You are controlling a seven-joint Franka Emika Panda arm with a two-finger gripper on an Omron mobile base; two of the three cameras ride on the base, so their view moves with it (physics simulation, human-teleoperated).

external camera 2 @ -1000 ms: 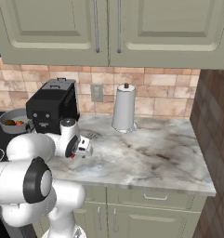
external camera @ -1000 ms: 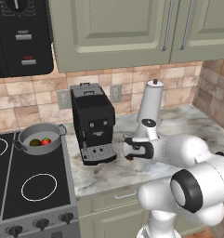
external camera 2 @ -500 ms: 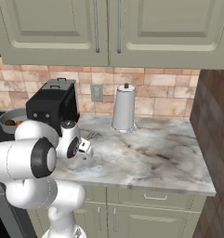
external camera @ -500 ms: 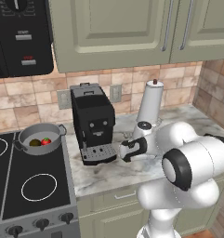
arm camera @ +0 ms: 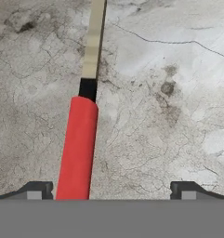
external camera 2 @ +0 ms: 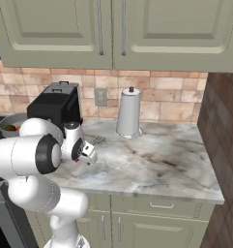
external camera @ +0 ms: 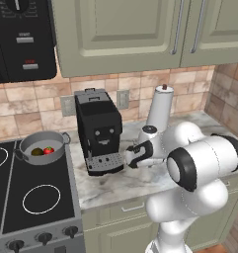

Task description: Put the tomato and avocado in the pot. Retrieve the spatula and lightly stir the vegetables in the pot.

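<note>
gripper (arm camera: 108, 190) is low over the marble counter (arm camera: 169, 116), fingers (arm camera: 36, 189) spread wide with nothing between them gripped. the spatula (arm camera: 78, 144) lies flat on the counter right under the hand: red handle runs up from the bottom edge of the hand view, sitting closer to the left tip than the right, then a short black collar, then the pale shaft heading away. so the handle sits inside the open jaws but off-centre, no contact that i can see. in the right base view the gripper (external camera 2: 87, 154) hangs beside the coffee machine (external camera 2: 55, 104), a bit of red under it, and what looks like the spatula's far end on the counter just beyond. farther out, in the left base view, the pot (external camera: 40, 147) sits on the stove (external camera: 21, 197) left of the coffee machine, with the tomato (external camera: 49, 150) and avocado (external camera: 37, 151) inside it. my read: loading step done, now on spatula retrieval, pre-grasp. next move calls for shifting the hand a touch toward the handle to centre it, dropping the last bit, then closing on the red handle before lifting and carrying over to the pot. risk: an off-centre close could roll or skid the round handle.
</note>
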